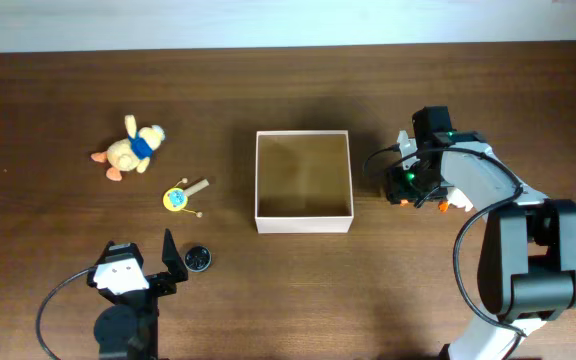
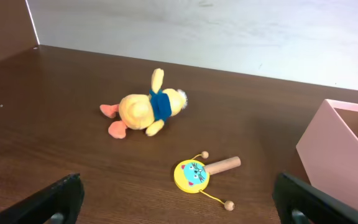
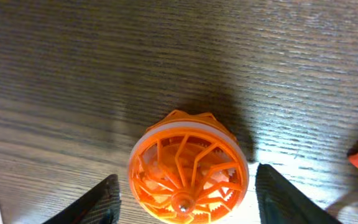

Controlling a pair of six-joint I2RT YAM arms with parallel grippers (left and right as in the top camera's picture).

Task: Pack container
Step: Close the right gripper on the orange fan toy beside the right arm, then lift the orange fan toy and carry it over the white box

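Cardboard container (image 1: 304, 223) sits square, open side upward.

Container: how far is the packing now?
Done: nothing; the container is empty. In hand: the right pincer stands open either side of the orange wheel toy, not gripping it. Still to pack: that toy, the plush duck, the yellow rattle drum and the black disc, all on the table.

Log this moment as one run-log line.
box: empty | right gripper: open, straddling orange toy | left gripper: open | duck, rattle: on table
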